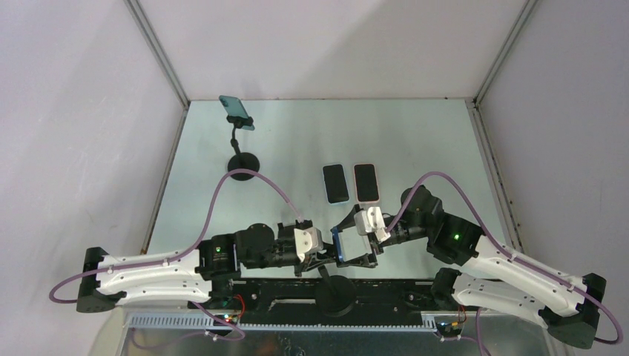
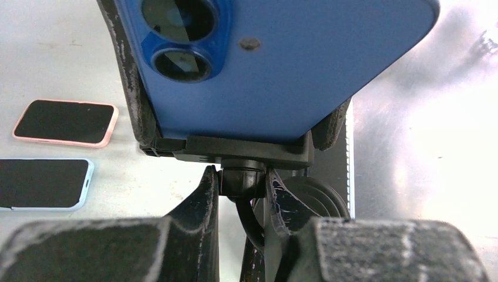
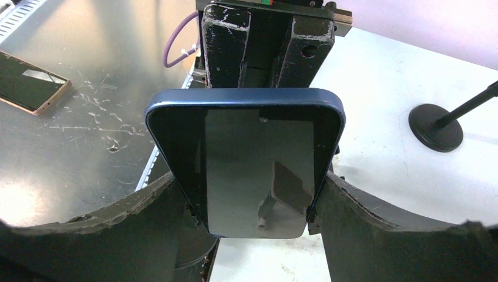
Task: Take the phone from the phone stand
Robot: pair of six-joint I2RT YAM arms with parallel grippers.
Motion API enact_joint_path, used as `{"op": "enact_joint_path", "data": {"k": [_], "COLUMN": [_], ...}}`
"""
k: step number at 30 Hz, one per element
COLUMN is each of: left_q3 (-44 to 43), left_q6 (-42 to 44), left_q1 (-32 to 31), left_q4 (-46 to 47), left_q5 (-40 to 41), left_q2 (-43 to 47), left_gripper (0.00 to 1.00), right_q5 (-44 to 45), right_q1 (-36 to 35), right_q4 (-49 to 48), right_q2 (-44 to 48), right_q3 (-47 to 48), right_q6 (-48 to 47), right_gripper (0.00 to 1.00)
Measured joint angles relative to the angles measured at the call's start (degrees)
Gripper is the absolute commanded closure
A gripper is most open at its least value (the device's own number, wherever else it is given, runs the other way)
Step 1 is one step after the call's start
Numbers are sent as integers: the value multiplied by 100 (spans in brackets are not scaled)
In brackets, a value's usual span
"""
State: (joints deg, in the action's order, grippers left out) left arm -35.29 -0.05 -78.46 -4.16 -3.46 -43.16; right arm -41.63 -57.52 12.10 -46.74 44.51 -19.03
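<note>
The left tool (image 2: 242, 197) fills the foreground, its scuffed fingers (image 2: 202, 202) clamped on the neck of the phone stand (image 2: 241, 176), just under the cradle. The blue phone (image 3: 252, 170) sits in that cradle. The right tool (image 3: 252, 191) straddles it above the stand, fingers close against both long edges — whether they grip, I cannot tell. Beyond the stand, a pale-blue-cased phone (image 1: 335, 183) and a pink-cased phone (image 1: 366, 182) lie flat on the bench (image 1: 430, 141).
</note>
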Motion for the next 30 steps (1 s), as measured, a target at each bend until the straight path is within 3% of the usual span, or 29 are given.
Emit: {"op": "enact_joint_path", "data": {"k": [7,21,30], "left_q3": [-31,-210,-310], "left_q6": [4,214,297], "left_q1": [4,15,-105], "left_q4": [-28,-122,24], "left_q5": [-28,68,461], "left_q2": [0,-205,-367], "left_gripper": [100,100,100], "right_q5": [48,334,-186], "right_q1": [-4,15,509], "right_q4": [-9,-66,-372], "right_q2": [26,-2,-11], "right_q3": [0,-2,-114], "right_q6": [17,-120,-131], "right_gripper": [100,100,100]}}
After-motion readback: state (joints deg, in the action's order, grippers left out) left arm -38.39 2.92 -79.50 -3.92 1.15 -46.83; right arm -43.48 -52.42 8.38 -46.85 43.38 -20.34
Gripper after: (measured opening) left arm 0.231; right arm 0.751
